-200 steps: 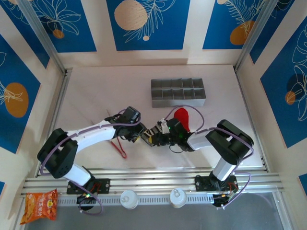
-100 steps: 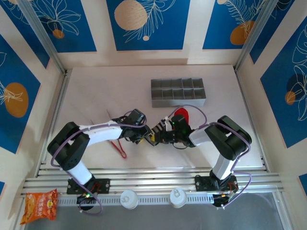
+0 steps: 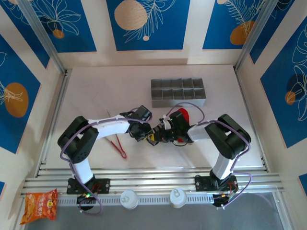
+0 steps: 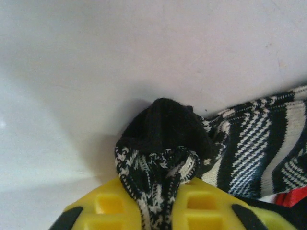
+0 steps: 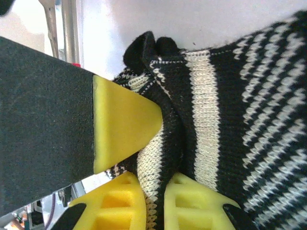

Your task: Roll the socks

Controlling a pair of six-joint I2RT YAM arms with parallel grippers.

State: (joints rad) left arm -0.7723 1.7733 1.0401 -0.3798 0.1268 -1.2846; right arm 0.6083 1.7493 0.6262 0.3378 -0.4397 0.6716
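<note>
Here, near the middle of the table [image 3: 96, 91], we see both arms meeting over the striped sock [image 3: 152, 138]. From the left wrist, the left fingers [image 4: 108, 207] are clamped on a bunched fold of it. The black-and-white knit is squeezed up between the two yellow tips, and a rounded black end of the sock humps up just beyond them on the white surface. The rest of the sock trails off to the right of that view, its stripes running slantwise.

From the right wrist, the right fingers [image 5: 194, 203] are closed on another fold of the same sock, with a cream-and-black ridge of fabric pinched between them. Just beside them, one yellow tip of the left arm (a wedge on a broad black block) presses into the same bundle.

The red sock [image 3: 182, 115] lies just beyond the right wrist and is partly hidden by it. It sits between the arms and the grey divided tray [image 3: 178, 93], apart from the tray. A sliver of red also peeks out under the striped fabric in the left wrist view.

Thin red tongs [image 3: 117, 145] lie on the table, on the near side of the left forearm. An orange snack bag [image 3: 41, 203] rests on the metal ledge at the near left corner.
</note>
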